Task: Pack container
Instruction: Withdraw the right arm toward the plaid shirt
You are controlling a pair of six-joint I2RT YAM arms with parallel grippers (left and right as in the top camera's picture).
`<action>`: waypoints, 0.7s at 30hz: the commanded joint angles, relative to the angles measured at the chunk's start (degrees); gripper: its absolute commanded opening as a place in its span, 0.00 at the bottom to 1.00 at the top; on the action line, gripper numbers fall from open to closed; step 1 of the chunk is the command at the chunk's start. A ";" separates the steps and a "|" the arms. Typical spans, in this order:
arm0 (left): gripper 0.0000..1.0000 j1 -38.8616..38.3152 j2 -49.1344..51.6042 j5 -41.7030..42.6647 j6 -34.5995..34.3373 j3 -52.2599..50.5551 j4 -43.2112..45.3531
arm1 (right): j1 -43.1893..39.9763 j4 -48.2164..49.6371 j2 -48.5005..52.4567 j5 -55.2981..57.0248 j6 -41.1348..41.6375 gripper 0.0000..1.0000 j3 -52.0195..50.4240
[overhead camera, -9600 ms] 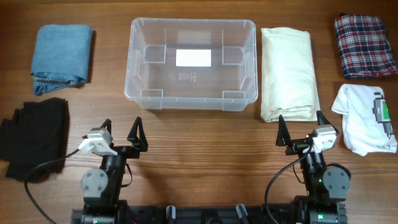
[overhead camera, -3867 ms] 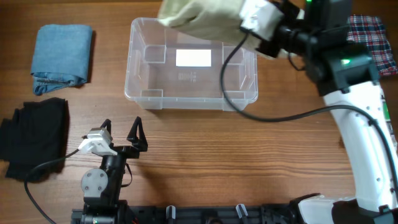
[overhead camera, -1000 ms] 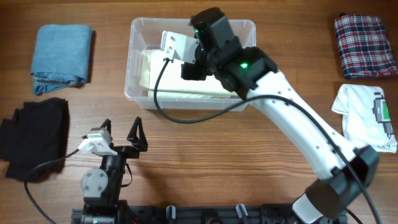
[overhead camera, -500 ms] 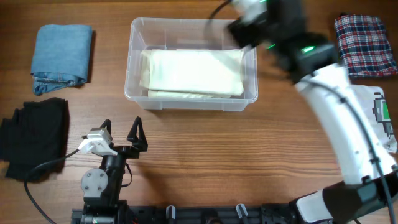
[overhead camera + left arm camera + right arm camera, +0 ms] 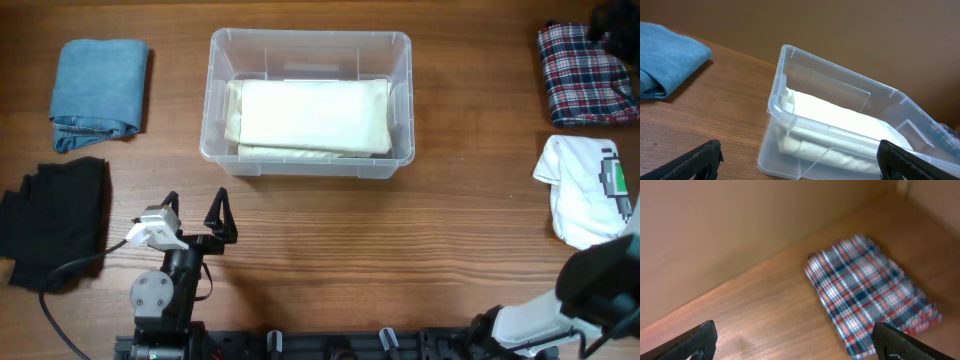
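Note:
The clear plastic container [image 5: 310,36] stands at the back middle of the table. A folded cream cloth [image 5: 308,115] lies flat inside it. The left wrist view shows the container [image 5: 840,80] and the cream cloth [image 5: 840,117] just ahead. My left gripper [image 5: 195,210] is open and empty, resting at the front left, short of the container; it also shows in its own view [image 5: 800,159]. My right gripper [image 5: 795,340] is open and empty above bare wood next to a folded plaid cloth [image 5: 870,290]. In the overhead view only a dark part of the right gripper [image 5: 615,20] shows at the top right edge.
A folded blue denim garment [image 5: 98,80] lies at the back left, with a black garment [image 5: 55,220] in front of it. The plaid cloth [image 5: 585,75] lies at the back right. A white T-shirt with a green print [image 5: 585,190] lies below it.
My right gripper has let go of the cream cloth, which now lies in the container. The right arm has swung right to the plaid cloth. The left arm has not moved.

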 commanded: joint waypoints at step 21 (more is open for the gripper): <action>1.00 0.39 -0.42 -0.17 -0.09 -0.17 -0.35 | -20.63 2.62 24.59 -15.50 -3.13 1.00 0.87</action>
